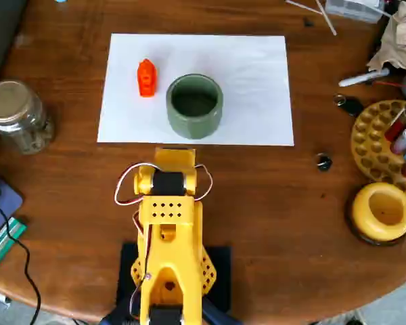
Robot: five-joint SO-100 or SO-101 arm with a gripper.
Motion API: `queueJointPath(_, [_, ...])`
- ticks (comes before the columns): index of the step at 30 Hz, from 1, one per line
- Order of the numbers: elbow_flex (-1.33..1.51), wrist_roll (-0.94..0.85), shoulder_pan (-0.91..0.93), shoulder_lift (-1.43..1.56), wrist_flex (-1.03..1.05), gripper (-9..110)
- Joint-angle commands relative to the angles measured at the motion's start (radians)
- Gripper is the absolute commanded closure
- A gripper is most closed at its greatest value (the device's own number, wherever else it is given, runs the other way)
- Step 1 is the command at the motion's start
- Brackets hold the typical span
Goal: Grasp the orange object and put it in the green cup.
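Note:
The orange object (146,78) lies on a white paper sheet (257,68), just left of the green cup (194,124). The cup stands upright near the sheet's front edge, and its inside is dark and empty. The yellow arm (169,217) is folded up below the sheet. Its gripper end (174,157) points at the sheet's lower edge, just short of the cup. The arm's own body hides the fingers from above, and nothing is seen held.
A glass jar (17,115) stands at the left. At the right are a yellow round holder (382,211), a yellow perforated rack with pens (379,139) and a small dark knob (323,162). Clutter lies at the top right, and a black cable (13,244) runs at the lower left.

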Motion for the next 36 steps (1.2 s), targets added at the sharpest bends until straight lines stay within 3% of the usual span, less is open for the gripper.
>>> queueJointPath(1, [-0.002,0.003,0.002,-0.002,0.003,102])
queueJointPath(15, [-0.002,0.003,0.003,-0.002,0.003,101])
queueJointPath(21, [-0.002,0.006,0.215,-0.002,0.009,99])
queueJointPath(36, [-0.002,0.005,0.212,-0.002,0.009,99])
